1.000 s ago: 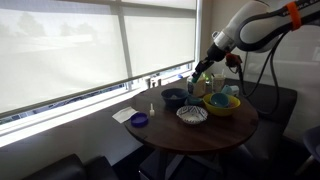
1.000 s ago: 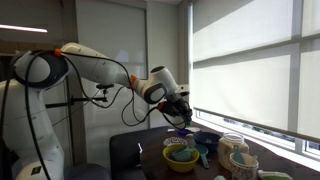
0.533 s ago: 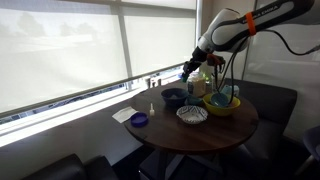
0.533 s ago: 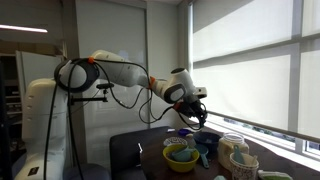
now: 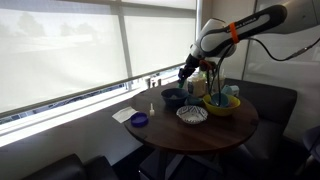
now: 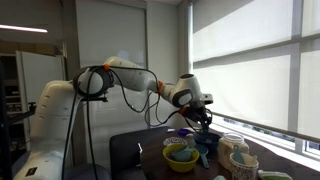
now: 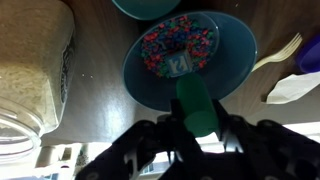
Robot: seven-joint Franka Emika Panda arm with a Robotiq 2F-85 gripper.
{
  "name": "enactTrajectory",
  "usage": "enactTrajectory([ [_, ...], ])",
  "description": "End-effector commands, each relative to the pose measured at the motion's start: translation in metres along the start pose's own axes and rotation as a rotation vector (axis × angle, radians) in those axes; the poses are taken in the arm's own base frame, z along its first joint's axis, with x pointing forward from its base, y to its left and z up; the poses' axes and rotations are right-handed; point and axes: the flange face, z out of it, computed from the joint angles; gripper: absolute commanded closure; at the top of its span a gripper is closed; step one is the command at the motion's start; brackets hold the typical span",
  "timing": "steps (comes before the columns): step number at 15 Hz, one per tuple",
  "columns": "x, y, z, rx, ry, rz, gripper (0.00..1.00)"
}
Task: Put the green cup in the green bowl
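Observation:
My gripper (image 7: 197, 128) is shut on the green cup (image 7: 193, 100), a plain bright-green tumbler held between the two fingers. In the wrist view it hangs over a dark blue bowl (image 7: 180, 50) with colourful bits inside. In both exterior views the gripper (image 5: 187, 72) (image 6: 203, 121) is raised above the round table. It is over the dark blue bowl (image 5: 173, 97) and to the left of the yellow bowl (image 5: 222, 105), which also shows in an exterior view (image 6: 181, 157). The yellow bowl holds some items.
A white patterned bowl (image 5: 192, 114) and a small purple dish (image 5: 139, 120) sit on the round wooden table (image 5: 200, 133). A white napkin (image 5: 123, 115) lies near the purple dish. A glass jar of grains (image 7: 35, 70) and a wooden fork (image 7: 280, 55) flank the blue bowl.
The gripper has carried the green cup leftward, from near the yellow bowl to above the dark blue bowl. The arm has stretched out farther.

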Motion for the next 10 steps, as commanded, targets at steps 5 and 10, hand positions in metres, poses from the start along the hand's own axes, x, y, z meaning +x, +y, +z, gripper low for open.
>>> enactTrajectory([
  [5, 0.022, 0.021, -0.019, 0.034, -0.039, -0.075, 0.29],
  [10, 0.036, 0.041, -0.060, 0.022, 0.026, -0.137, 0.19],
])
